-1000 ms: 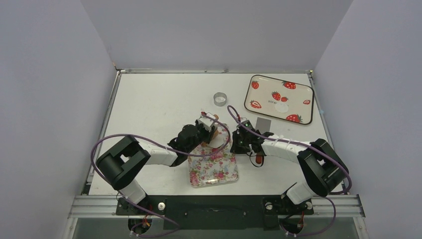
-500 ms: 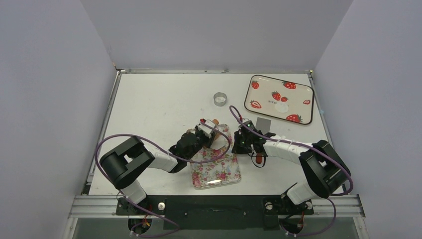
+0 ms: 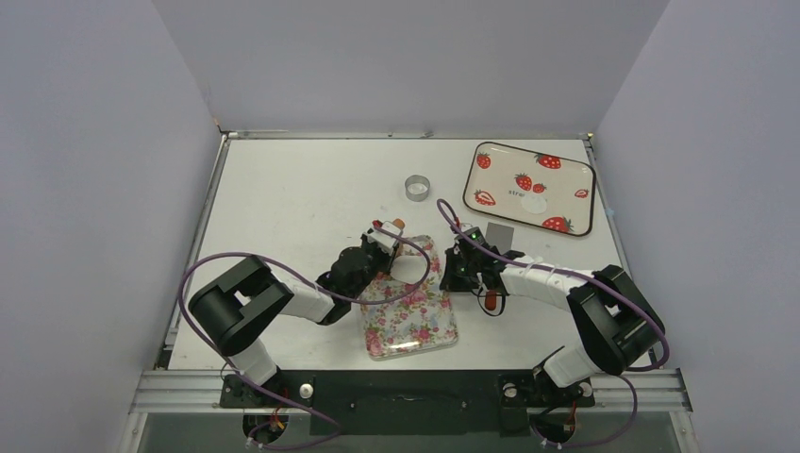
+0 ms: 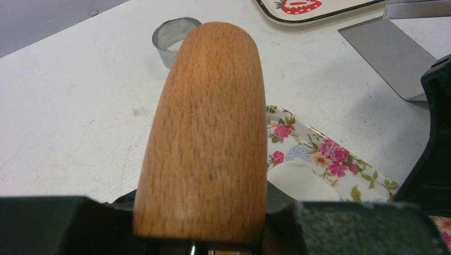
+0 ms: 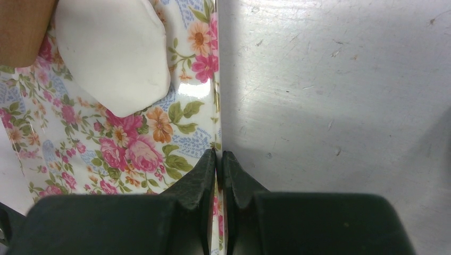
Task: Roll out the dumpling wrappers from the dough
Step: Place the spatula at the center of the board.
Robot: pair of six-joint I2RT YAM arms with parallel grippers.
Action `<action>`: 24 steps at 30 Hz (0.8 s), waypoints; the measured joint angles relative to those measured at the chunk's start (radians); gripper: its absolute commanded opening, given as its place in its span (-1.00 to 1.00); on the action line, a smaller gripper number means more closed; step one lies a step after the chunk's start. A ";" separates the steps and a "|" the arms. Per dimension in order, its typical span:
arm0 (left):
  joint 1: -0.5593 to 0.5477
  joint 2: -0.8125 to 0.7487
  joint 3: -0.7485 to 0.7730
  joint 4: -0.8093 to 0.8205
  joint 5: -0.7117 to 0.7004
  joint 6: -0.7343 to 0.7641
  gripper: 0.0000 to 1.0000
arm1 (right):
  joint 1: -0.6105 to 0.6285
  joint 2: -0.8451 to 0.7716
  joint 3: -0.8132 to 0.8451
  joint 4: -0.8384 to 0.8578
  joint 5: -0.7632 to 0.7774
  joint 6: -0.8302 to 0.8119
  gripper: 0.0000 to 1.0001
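Observation:
The dough [image 5: 114, 58] is a flattened white patch at the far end of the floral tray [image 3: 415, 316]. My left gripper [image 3: 380, 243] is shut on the brown wooden roller [image 4: 207, 127], which points away from me just left of the dough [image 4: 300, 180]. The roller's end [image 5: 21, 26] sits beside the patch. My right gripper [image 5: 219, 159] is shut on the floral tray's right rim [image 5: 217, 133], its fingertips pinching the thin edge. One dumpling wrapper [image 3: 534, 203], a thin white disc, lies on the strawberry tray [image 3: 566, 179].
A silver metal ring [image 3: 416, 187] stands on the table behind the floral tray. The spatula's shiny blade [image 3: 499, 234] lies right of my right gripper, with its red handle [image 3: 491, 302] under the right arm. Walls close in the table.
My left gripper and the roller have shifted slightly left and away across the tray's far end. The floral tray has slid a little to the right. Both grips are unchanged.

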 measured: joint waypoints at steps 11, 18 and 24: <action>0.000 -0.085 0.033 -0.173 -0.019 0.014 -1.00 | -0.008 0.000 0.001 -0.005 -0.004 -0.008 -1.00; -0.045 -0.168 0.081 -0.255 -0.008 0.033 -1.00 | -0.011 0.000 0.003 -0.010 -0.003 -0.009 -1.00; -0.077 -0.120 0.085 -0.171 0.070 -0.037 -1.00 | -0.011 0.000 0.003 -0.010 -0.003 -0.009 -1.00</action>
